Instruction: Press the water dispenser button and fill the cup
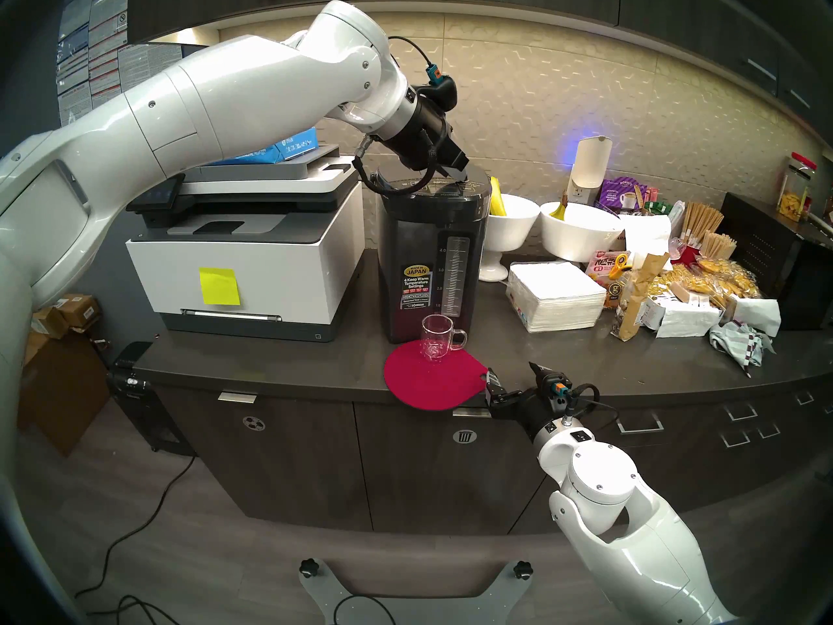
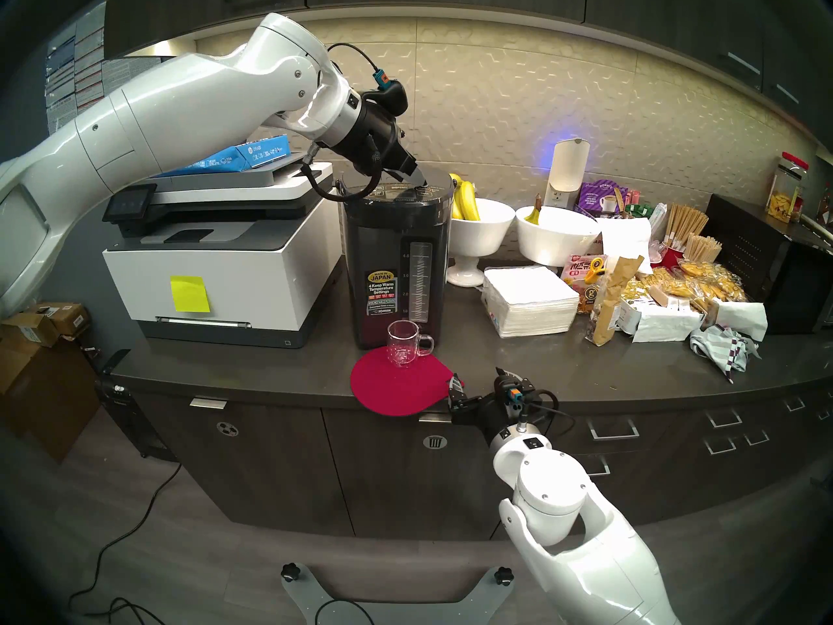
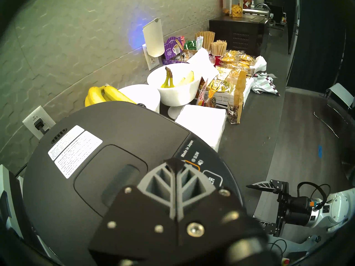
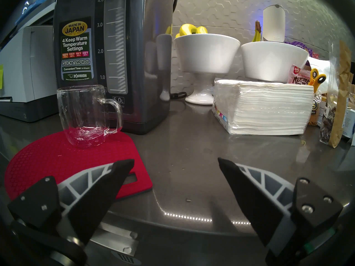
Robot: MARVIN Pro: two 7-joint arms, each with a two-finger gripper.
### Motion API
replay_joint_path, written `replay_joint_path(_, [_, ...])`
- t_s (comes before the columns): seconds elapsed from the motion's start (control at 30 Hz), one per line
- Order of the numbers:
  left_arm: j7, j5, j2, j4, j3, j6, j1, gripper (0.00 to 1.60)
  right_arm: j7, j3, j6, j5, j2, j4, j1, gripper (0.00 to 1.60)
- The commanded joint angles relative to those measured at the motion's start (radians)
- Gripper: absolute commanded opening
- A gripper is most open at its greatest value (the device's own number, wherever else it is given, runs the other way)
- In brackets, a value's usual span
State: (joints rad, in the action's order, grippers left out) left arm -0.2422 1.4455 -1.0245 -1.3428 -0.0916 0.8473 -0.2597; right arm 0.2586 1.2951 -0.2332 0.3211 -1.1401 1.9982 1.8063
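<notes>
Looking through the head cam, my left gripper (image 1: pixel 460 180) is pinched closed, tips down on the Zojirushi water dispenser's (image 1: pixel 430 259) control panel. Clear glass mug (image 1: pixel 437 342) sits on the red mat (image 1: pixel 432 383) at the dispenser's 6 o'clock. Right gripper (image 4: pixel 175 164) gapes wide, empty, near the mat.

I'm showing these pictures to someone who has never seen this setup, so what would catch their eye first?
Probably the big white left arm reaching across, its shut left gripper angled down onto the top panel of the tall dark water dispenser. Next, the empty clear glass cup on the bright red mat in front of the dispenser. The right gripper waits open at the counter edge, beside the mat.
</notes>
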Motion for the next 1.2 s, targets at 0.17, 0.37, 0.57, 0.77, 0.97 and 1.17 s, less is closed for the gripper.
replay_joint_path(0.17, [0.004,0.009,0.027,-0.024,-0.010,-0.006,-0.006,0.00,-0.002,0.000,0.000,0.000,-0.001,0.024,-0.004,1.60])
replay_joint_path(0.37, [-0.006,0.006,0.023,-0.018,0.002,-0.020,0.007,0.00,-0.002,0.000,0.000,-0.001,-0.002,0.024,-0.004,1.60])
replay_joint_path(0.57, [-0.043,-0.010,-0.001,0.011,0.024,-0.033,0.013,0.00,-0.003,0.001,0.000,-0.001,-0.002,0.024,-0.004,1.60])
replay_joint_path(0.77, [-0.063,-0.020,-0.018,0.017,0.045,-0.028,0.020,0.00,-0.003,0.001,0.000,-0.001,-0.003,0.024,-0.004,1.60])
replay_joint_path(0.97, [-0.077,-0.033,-0.017,0.003,0.060,-0.023,0.024,0.00,-0.003,0.001,0.001,-0.002,-0.003,0.023,-0.004,1.60])
replay_joint_path(1.17, [-0.038,-0.021,0.003,0.003,0.025,-0.037,0.011,0.00,-0.004,0.002,-0.001,-0.002,-0.004,0.024,-0.004,1.60])
